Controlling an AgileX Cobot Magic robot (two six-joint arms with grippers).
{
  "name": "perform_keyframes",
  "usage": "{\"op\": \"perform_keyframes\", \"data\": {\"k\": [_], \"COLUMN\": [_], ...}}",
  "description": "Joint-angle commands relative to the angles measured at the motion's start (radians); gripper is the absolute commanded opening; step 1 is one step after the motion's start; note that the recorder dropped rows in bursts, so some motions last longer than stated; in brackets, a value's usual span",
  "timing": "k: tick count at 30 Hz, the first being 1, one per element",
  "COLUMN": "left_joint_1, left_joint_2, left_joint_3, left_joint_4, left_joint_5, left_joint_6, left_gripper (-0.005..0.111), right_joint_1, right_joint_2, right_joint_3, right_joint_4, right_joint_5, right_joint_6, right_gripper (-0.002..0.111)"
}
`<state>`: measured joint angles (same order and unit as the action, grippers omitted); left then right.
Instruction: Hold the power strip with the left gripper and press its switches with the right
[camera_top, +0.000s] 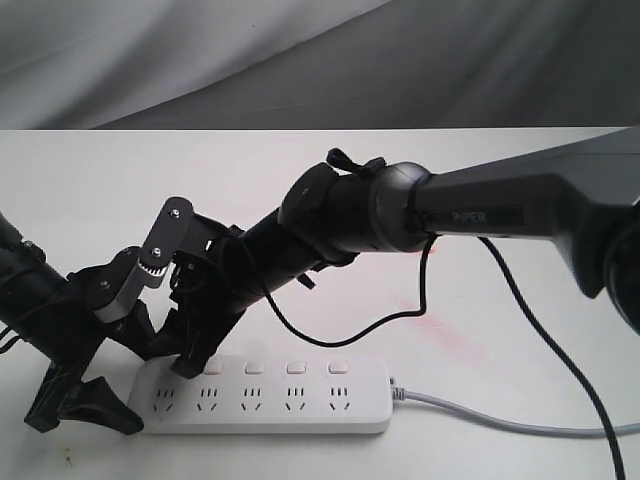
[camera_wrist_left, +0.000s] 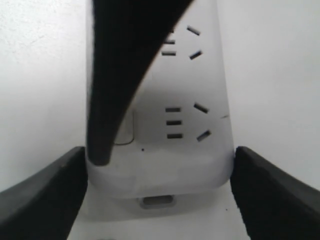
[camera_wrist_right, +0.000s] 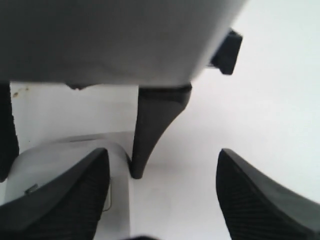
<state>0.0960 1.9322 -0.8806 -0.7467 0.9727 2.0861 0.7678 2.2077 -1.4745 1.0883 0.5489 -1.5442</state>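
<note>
fig. power strip (camera_top: 300, 412) lying flat on white table (camera_top: 90, 190), grey cord (camera_top: 500, 417) trailing off its right end. left gripper (camera_wrist_left: 160, 150) is closed across the strip's left end, one finger (camera_wrist_left: 45, 200) on each long edge & apparently touching; it grips nothing else. right gripper (camera_wrist_right: 162, 150), reaching across fr. the right, is part open w/ nothing between its fingers. one fingertip (camera_wrist_left: 100, 155) is down at the end switch (camera_wrist_left: 126, 131), the other is off the strip's side. whether the tip actually bears on the button can't be told. the other switches (camera_top: 296, 367) sit in a row, uncovered.

step in hand (judged): press no. 1 of 5. to do it well: push straight down w/ the single tip centred on the square button, not on its rim. hold the left clamp firm so the bar can't skid or tip. lift clear before stepping along the row toward the cord. risk: both grippers are crowded at this end, so a sideways move could knock them together.

containers: none in view. nearest equiv. = the sockets (camera_top: 250, 400); those visible hold no plug.
</note>
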Motion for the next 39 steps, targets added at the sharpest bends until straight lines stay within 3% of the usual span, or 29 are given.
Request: {"op": "perform_keyframes", "data": {"k": [1,8,17,24,31,39], "left_joint_1": [-0.007,-0.007,-0.007,-0.007,-0.007,-0.007], "left_joint_2": [0.001,0.001,0.001,0.001,0.001,0.001], "left_joint_3": [0.005,0.005,0.005,0.005,0.005,0.005], "left_joint_4": [0.007,0.004,0.004,0.004,0.004,0.004], "left_joint_5": [-0.008,-0.008,-0.006,-0.006,-0.006,-0.006], "left_joint_6": [0.006,0.006,0.006,0.006,0.006,0.006], "left_gripper": [0.062,0.062,0.062,0.062,0.062,0.062], "right_joint_1": [-0.001,0.001,0.000,0.002,-0.001,-0.001], "right_joint_2": [-0.027,0.053,-0.039,0.055,-0.042,-0.051], "right_joint_3": [-0.006,-0.006,-0.006,0.001,0.001,0.001], "right_joint_4": [-0.005,-0.016,-0.014,-0.039,-0.042,-0.240], "right_joint_5": [-0.007,0.003,0.001,0.022,0.011,0.021], "right_joint_6": [0.003,0.007,0.009,0.041,0.055,0.173], "right_gripper": [0.058,0.058,0.058,0.058,0.058,0.057]}}
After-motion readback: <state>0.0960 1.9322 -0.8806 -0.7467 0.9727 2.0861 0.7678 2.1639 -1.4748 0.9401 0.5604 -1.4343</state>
